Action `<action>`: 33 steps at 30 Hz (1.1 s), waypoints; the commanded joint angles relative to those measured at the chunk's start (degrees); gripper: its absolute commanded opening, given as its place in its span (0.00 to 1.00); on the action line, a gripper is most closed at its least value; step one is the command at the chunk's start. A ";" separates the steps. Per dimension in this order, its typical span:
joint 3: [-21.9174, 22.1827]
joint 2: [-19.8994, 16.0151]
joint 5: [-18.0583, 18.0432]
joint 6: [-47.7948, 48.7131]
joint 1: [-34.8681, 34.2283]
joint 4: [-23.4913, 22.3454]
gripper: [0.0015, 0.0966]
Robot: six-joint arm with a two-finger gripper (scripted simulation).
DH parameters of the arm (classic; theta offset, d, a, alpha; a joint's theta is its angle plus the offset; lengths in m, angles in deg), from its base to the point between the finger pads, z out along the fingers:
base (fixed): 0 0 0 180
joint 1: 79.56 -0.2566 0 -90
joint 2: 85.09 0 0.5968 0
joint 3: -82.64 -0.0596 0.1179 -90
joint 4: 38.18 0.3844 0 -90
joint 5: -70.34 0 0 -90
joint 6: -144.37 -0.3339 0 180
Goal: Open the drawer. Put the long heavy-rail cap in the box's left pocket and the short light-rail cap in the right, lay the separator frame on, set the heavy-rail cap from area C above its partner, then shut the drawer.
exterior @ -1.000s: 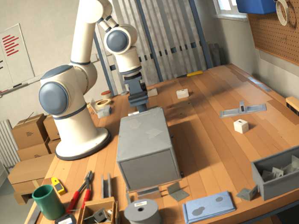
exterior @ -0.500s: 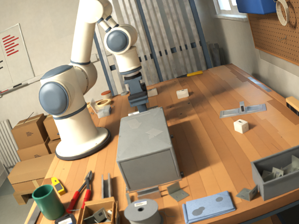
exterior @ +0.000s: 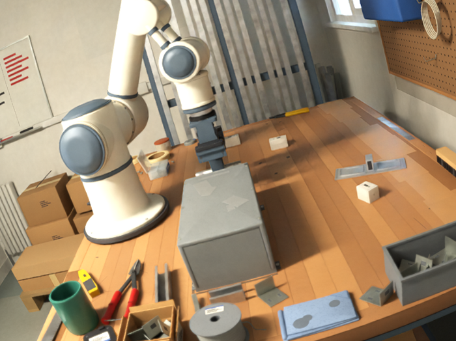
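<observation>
My gripper [exterior: 216, 167] points straight down behind the far end of the grey drawer cabinet [exterior: 222, 222], and its fingertips are hidden behind the cabinet's top edge, so whether it has hold of anything cannot be seen. The cabinet looks closed from this side. A pale cap [exterior: 278, 142] lies on the bench beyond the cabinet. A second white cap [exterior: 367, 192] sits to the right. Just behind that one lies the flat grey separator frame [exterior: 370, 168].
A grey bin of brackets [exterior: 437, 258] stands at the right front edge. Along the front are a blue cloth [exterior: 317, 315], a wire spool [exterior: 218, 328], a cardboard box [exterior: 153, 332], pliers [exterior: 121, 293] and a green cup [exterior: 73, 306].
</observation>
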 commanded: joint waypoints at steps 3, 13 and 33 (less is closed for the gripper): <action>0.01 0.02 0.00 0.00 0.00 0.00 0.26; 0.01 0.02 0.00 0.00 0.00 0.00 0.23; 0.01 0.02 0.00 0.00 0.00 0.00 0.02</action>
